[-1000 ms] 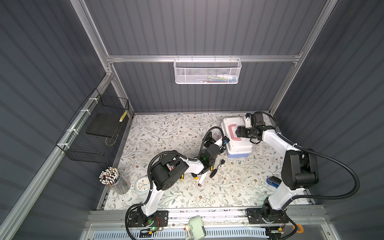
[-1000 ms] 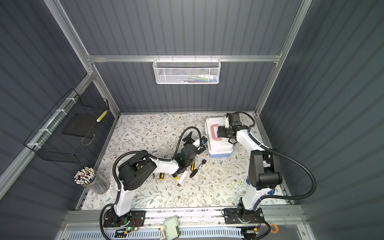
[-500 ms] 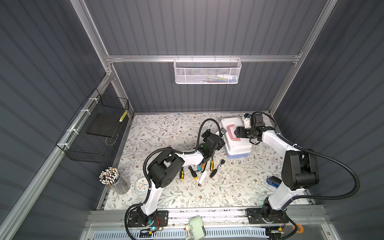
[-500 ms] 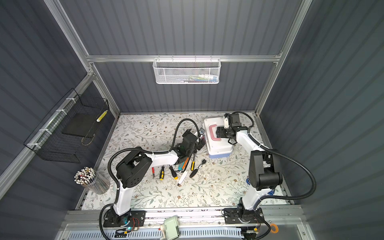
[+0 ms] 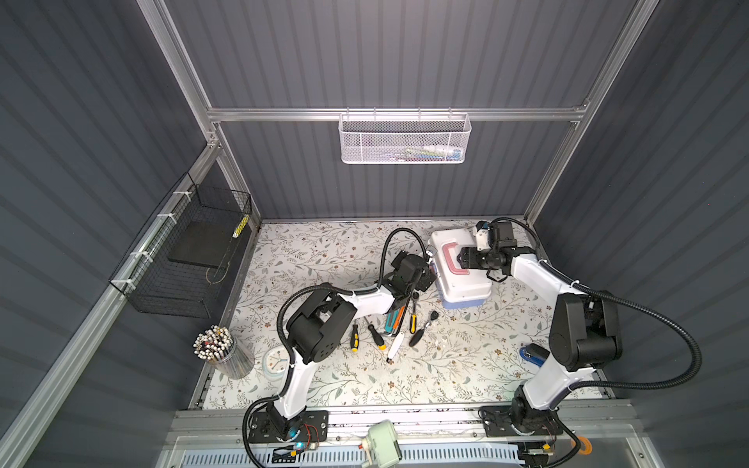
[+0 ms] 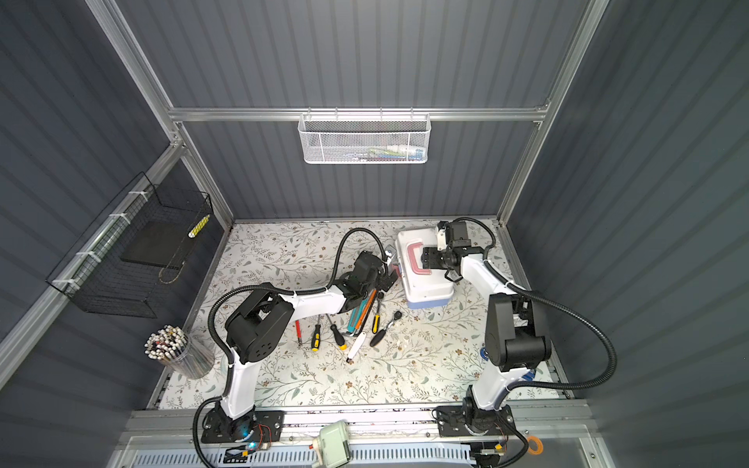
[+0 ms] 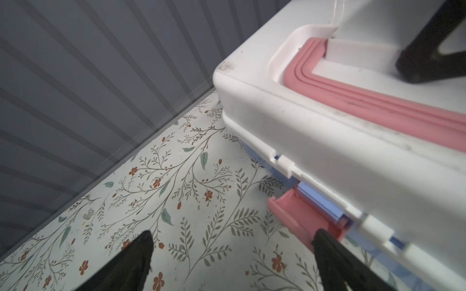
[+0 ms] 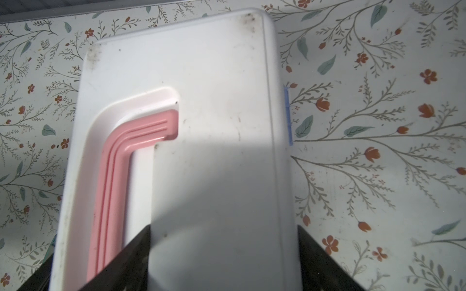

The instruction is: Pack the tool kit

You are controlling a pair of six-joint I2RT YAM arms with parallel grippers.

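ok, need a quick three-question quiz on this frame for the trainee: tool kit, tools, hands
1. True or false: the tool kit has its lid down.
2. The screwdrivers lie: A) inside the tool kit, B) on the table, C) in the white mesh basket.
3. Which hand has a finger at the pink latch?

Key: 1 true. 2 B. 3 the left hand, which is open; the right hand grips the lid.
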